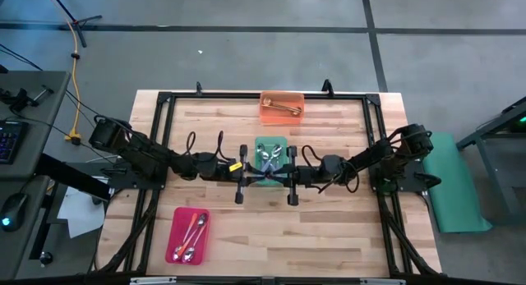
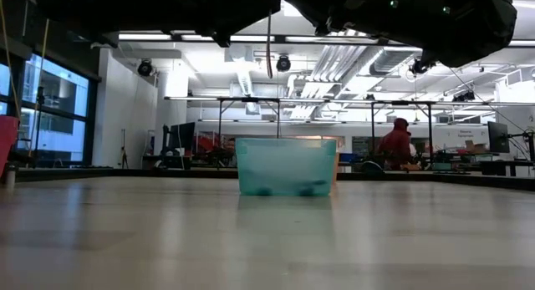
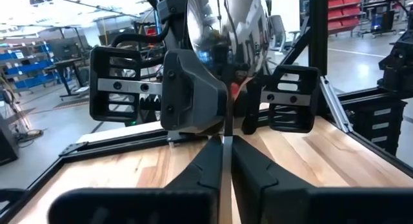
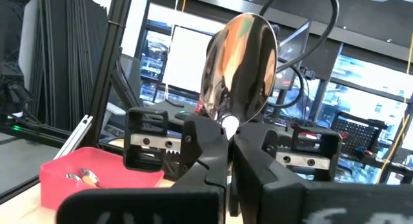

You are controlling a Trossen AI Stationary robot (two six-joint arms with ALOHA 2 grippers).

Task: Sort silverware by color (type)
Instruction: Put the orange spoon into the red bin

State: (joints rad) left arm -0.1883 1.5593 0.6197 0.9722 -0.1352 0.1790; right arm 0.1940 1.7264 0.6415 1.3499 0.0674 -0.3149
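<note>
Between both hands, one spoon.

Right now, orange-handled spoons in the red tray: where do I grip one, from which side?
Take an orange-handled spoon by its thin handle, mid-length, from straight above, fingers across it. The spoons lie flat and diagonal in the red tray; its walls block a side approach, and the rounded bowls would probably slip.

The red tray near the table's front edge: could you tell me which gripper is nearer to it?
Left. The left gripper is at the table's middle, on the red tray's side; the right gripper faces it from the far side, both over the green tray.
</note>
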